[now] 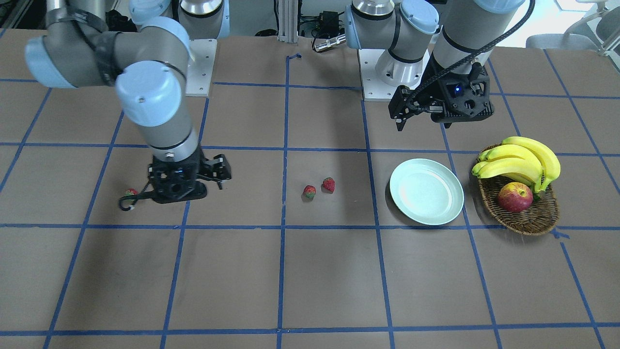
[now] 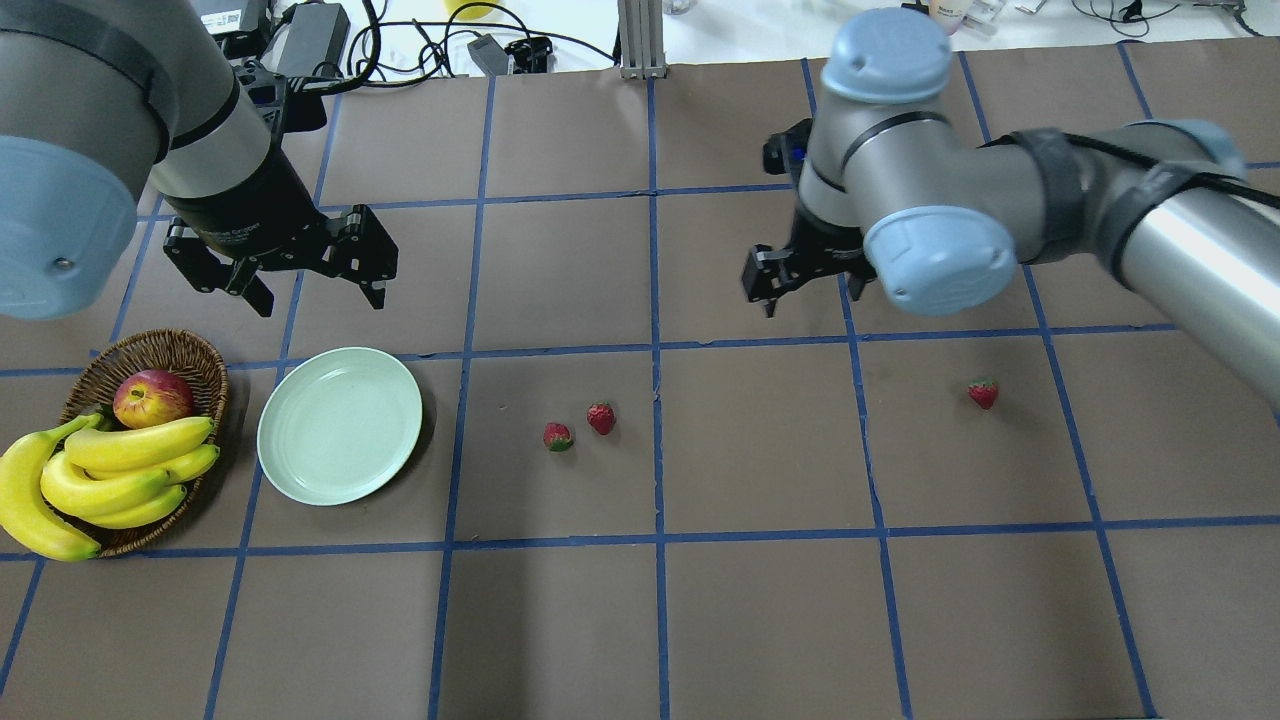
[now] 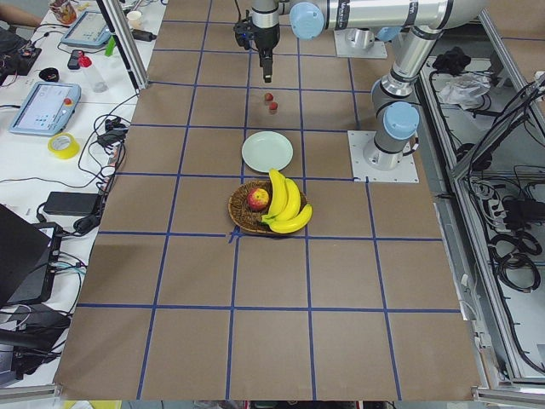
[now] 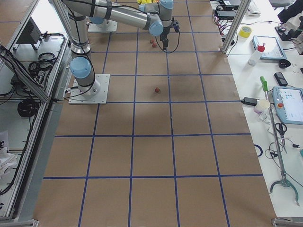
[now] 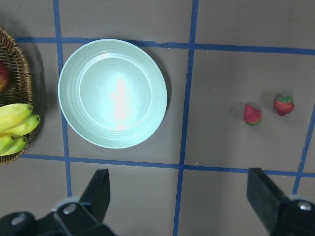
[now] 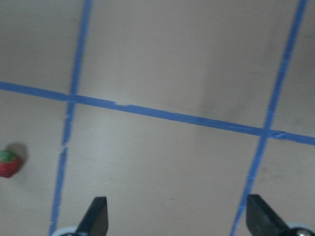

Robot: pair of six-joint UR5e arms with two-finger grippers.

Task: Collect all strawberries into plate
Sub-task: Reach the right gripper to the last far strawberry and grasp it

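Right gripper: gapes wide, grips nothing; sits nearer than left gripper to lone strawberry, four o'clock overhead.

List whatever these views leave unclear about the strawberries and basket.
- Front-facing view: the lone strawberry is partly hidden by a cable.
- Right wrist view: one of the paired berries is blurred and cut by the left edge.
- Left wrist view: the basket and its apple are cut by the left edge.
- Side views: the paired strawberries are too small to show caps.
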